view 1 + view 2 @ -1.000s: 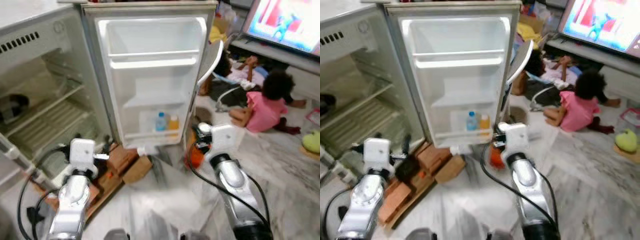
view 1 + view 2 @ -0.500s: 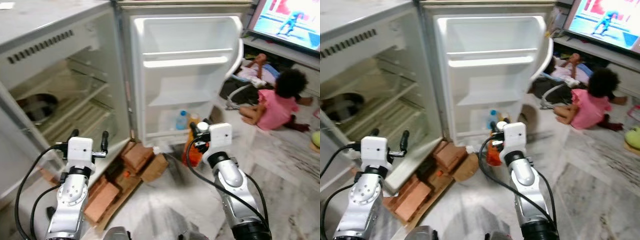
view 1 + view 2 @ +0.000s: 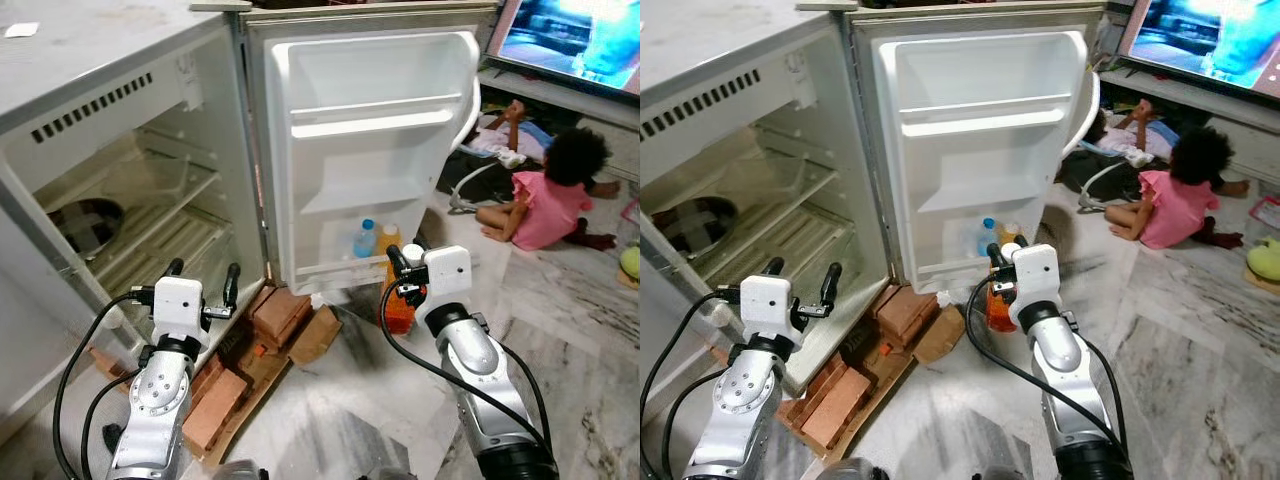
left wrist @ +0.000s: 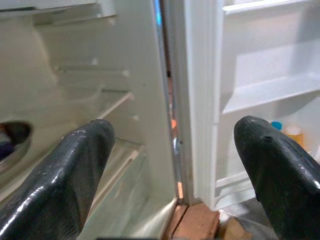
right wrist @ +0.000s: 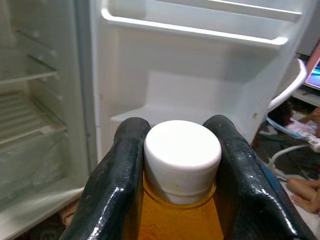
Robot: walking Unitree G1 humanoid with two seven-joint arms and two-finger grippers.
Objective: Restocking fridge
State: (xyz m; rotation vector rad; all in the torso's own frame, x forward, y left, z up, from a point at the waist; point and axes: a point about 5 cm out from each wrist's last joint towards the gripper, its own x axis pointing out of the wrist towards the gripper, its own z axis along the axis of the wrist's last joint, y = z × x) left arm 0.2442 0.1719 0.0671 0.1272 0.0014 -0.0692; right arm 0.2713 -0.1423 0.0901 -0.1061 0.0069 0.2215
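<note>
My right gripper (image 5: pixel 181 165): glossy black fingers (image 5: pixel 116 185), smooth, clamped on a bottle (image 5: pixel 181 220) of clear plastic with amber contents; its cap (image 5: pixel 182 150) is matt white plastic, ribbed at the skirt. Left gripper (image 4: pixel 170 165) has the same glossy finish. Fridge door (image 3: pixel 375 150) liner: smooth white plastic. Floor (image 3: pixel 590 320): polished veined marble. Bricks (image 3: pixel 285 315) at the fridge's lower edge look rough, matt.

Head eyes: high, downward, both share fridge (image 3: pixel 150 180) | wrists: close, apparently forward
</note>
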